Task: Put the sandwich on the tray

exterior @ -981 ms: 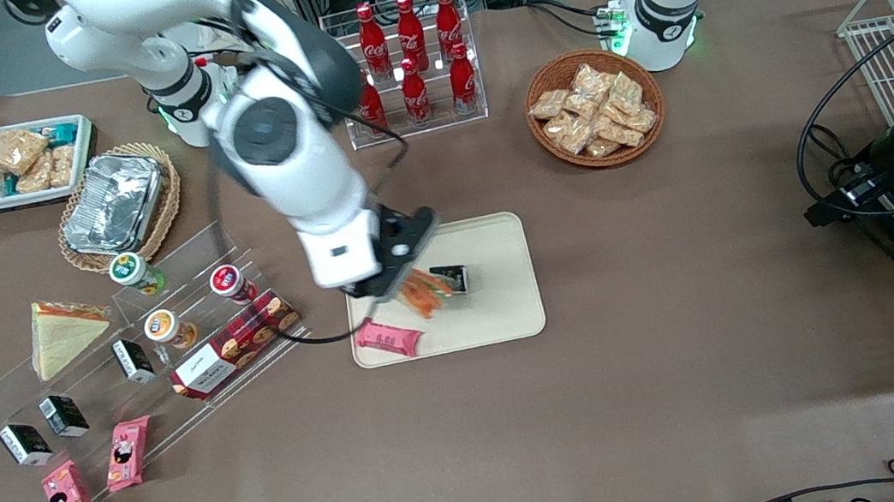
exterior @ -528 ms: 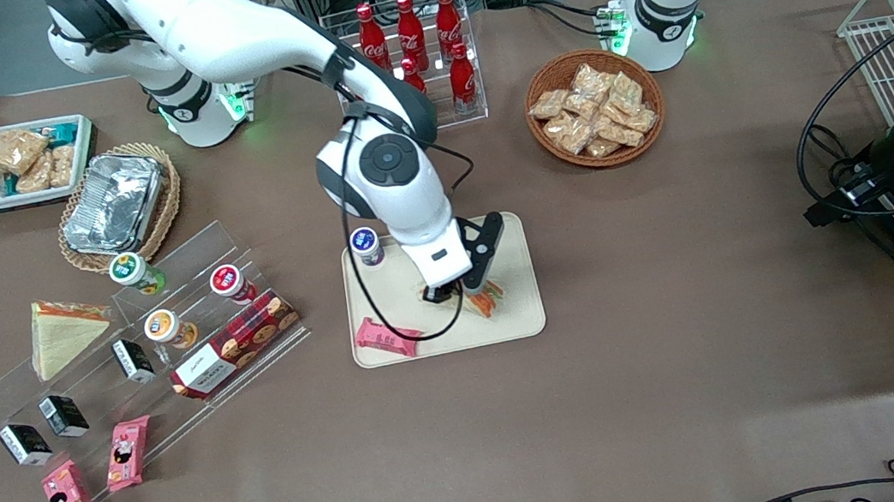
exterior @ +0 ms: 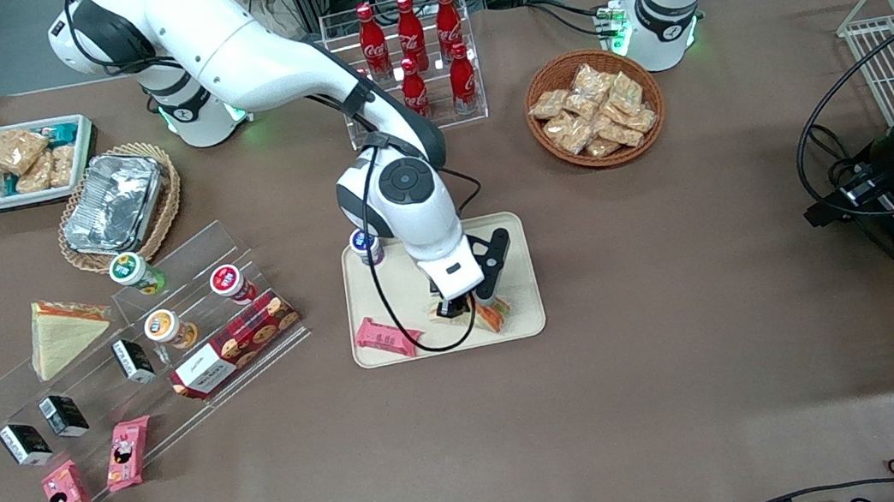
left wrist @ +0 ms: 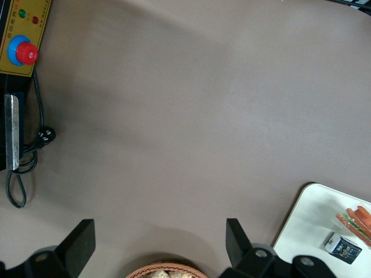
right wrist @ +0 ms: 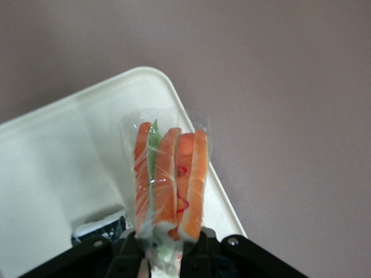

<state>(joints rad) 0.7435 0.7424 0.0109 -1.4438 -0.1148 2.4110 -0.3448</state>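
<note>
Gripper: I see my gripper (exterior: 465,307) low over the tray's near half, its fingers closed on the sandwich.
Sandwich: the sandwich (exterior: 492,314) is pinched at one end, its orange and green filling edge showing through the clear wrap (right wrist: 168,182). I cannot tell whether it touches the tray surface.
Tray: the cream tray (exterior: 515,276) lies in the middle of the table, its rounded corner just under the sandwich in my wrist view (right wrist: 148,78).
On the tray: I see a pink snack packet (exterior: 388,337) at its near edge toward the working arm's end, a small blue-lidded cup (exterior: 365,245) at the corner farther from the front camera, and a small black carton (right wrist: 98,229) just beside the sandwich.
Second wedge: another triangular sandwich (exterior: 61,334) lies well apart, toward the working arm's end of the table, on the clear acrylic rack (exterior: 188,320).
</note>
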